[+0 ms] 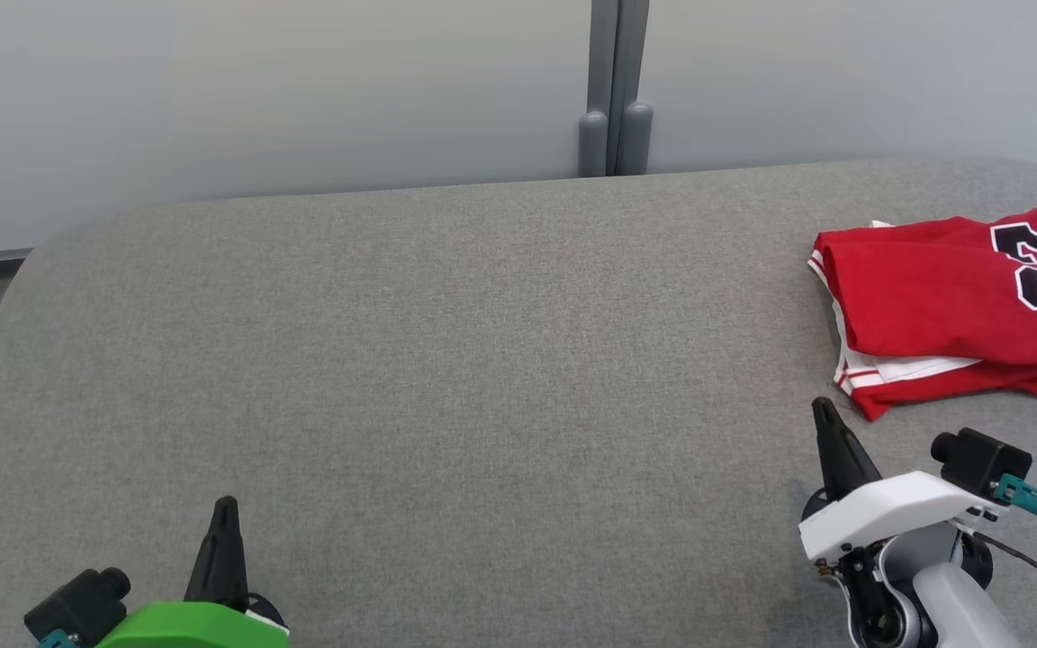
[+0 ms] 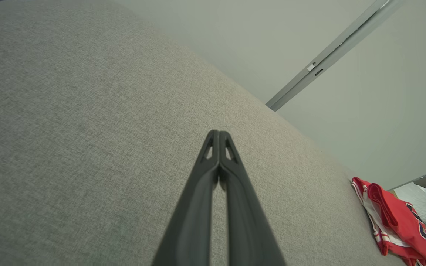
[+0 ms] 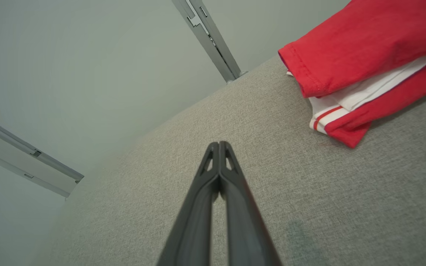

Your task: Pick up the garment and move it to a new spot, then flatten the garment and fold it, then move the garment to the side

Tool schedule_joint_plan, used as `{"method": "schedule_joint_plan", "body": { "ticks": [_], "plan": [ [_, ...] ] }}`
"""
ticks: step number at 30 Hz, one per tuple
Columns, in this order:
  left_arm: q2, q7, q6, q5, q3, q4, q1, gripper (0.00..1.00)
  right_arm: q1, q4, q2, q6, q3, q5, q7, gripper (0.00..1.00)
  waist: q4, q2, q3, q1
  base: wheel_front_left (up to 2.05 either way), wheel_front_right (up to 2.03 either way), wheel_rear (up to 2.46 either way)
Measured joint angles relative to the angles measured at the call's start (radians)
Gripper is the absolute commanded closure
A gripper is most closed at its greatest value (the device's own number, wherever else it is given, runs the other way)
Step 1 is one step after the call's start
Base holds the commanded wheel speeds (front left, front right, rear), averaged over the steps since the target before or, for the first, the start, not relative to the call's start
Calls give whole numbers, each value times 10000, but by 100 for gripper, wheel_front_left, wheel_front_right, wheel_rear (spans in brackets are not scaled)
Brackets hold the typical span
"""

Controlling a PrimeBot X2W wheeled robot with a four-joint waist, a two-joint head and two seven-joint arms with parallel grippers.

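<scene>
My left gripper point(image 1: 225, 506): lower left of the head view, over the grey surface; my two dark fingers are pressed together tip to tip, pinching nothing.
Green housing point(image 1: 194, 625): casing behind those fingers, at the bottom edge.
Work surface point(image 1: 482, 360): grey woven fabric with rounded far corners, spanning the view.
Wall post point(image 1: 613, 90): grey upright behind the far edge, between two pale panels.
My right gripper point(image 1: 823, 409): lower right; fingers likewise closed flat against each other, holding nothing.
Garment point(image 1: 933, 297): red jersey with white trim and black, white-edged numerals, folded into a compact stack at the surface's far right. Its near corner lies just beside my right fingertips, not touching, and it is well apart from my left gripper.
</scene>
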Motion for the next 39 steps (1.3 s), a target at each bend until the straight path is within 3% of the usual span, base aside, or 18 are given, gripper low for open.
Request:
{"method": "schedule_joint_plan", "body": {
  "ticks": [39],
  "plan": [
    [98, 1206, -846, -4266, 711, 805, -779, 100, -54, 17, 42, 867, -1632, 4844, 1197, 100, 346, 0, 37, 0, 0, 0, 0]
  ]
}}
